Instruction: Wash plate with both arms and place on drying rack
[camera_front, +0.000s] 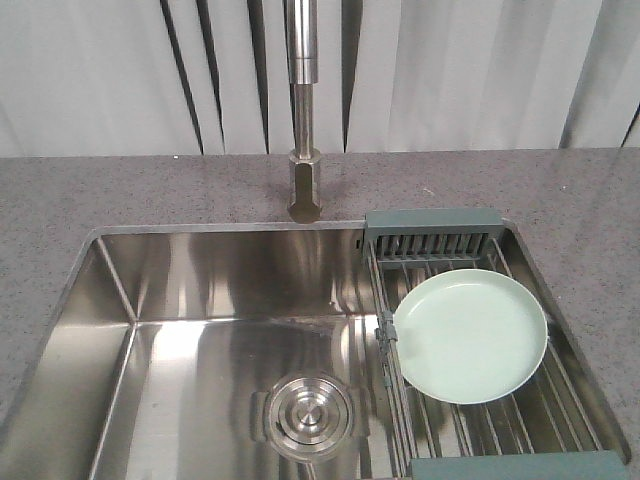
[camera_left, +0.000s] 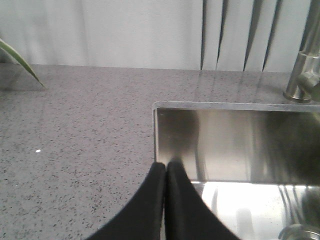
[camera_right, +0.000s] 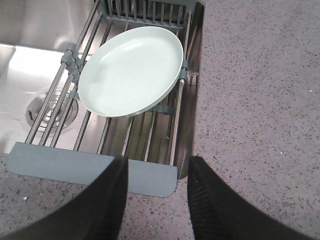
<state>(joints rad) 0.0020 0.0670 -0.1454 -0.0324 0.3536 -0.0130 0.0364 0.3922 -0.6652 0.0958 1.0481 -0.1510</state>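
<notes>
1. The big grey speckled stone bench (camera_front: 120, 195) goes all around. It holds everything up.
2. The shiny steel sink (camera_front: 200, 330) is set down into the bench, with a round metal drain (camera_front: 308, 413) in its floor so water can run away.
3. The tall steel tap (camera_front: 303, 110) stands behind the sink, so water would fall into the bowl.
4. The drying rack of steel rods with grey-green plastic ends (camera_right: 95, 167) sits across the right side of the sink. That way drips fall into the sink.
5. The round pale mint-green plate (camera_front: 470, 335) lies on the rack rods, tilted a little, face up. I think it looks placed there already, or it waits to be washed; I cannot tell which.
6. The right arm's black fingers (camera_right: 112, 200) are spread wide apart and hold nothing. They hang over the near end of the rack, apart from the plate.
7. The left arm's black fingers (camera_left: 152, 200) are pressed together and hold nothing. They sit over the sink's left corner, far from the plate.
</notes>
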